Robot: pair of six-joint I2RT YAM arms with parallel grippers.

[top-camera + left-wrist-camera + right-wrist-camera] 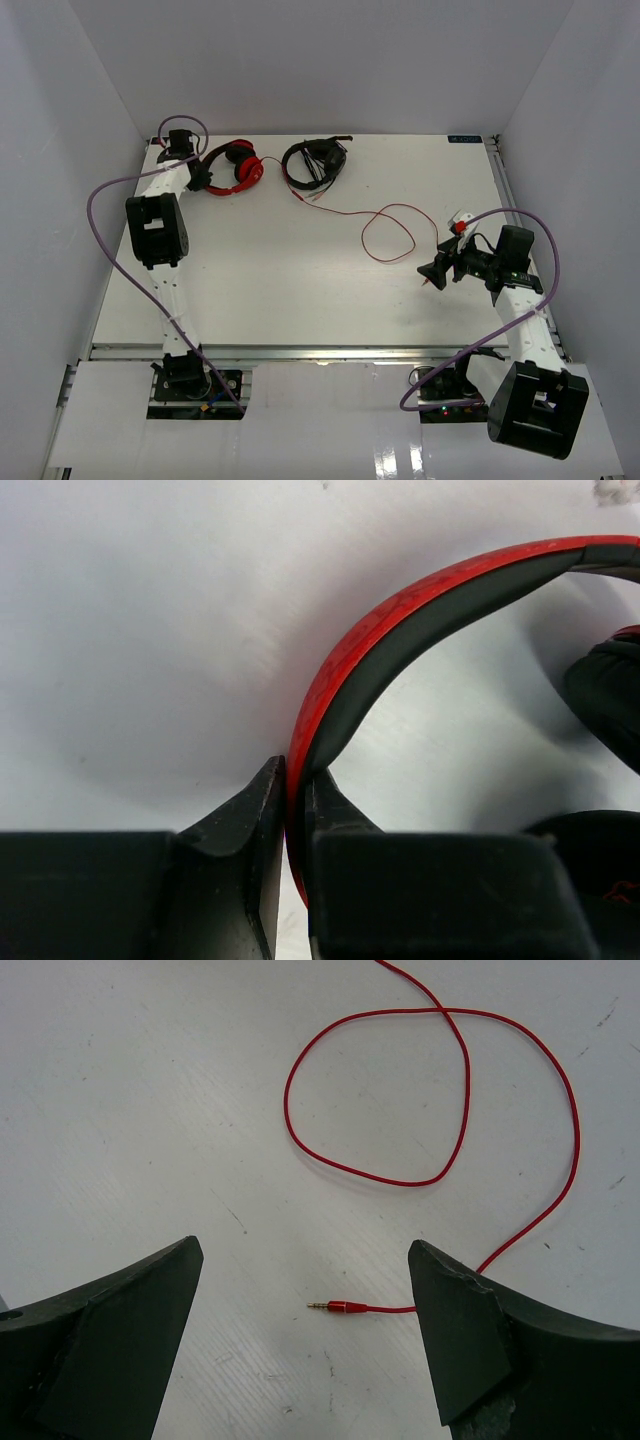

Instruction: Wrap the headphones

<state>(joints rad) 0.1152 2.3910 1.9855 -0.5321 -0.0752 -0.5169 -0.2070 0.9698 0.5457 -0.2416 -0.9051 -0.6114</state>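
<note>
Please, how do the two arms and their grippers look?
The left arm and right arm are white links with boxy black joint housings; a purple cable loops along each. The fingers are black tapering wedges. A small red and white part sits near the right wrist.

I see the headphones (pixel 235 168) at the far left of the surface (pixel 300 290), with a second headset (pixel 315 162) just to their right. Both are near the far edge. Left end effector (pixel 200 175) is at the headphones' left side, headband (pixel 400 610) pinched between its fingers. Cable (pixel 390 232) runs rightward, passes in front of the second headset and loops mid-surface. Its plug (pixel 340 1307) lies on the surface under the gap between the right end effector's (pixel 305 1248) fingers, touching neither, over on the right side.
</note>
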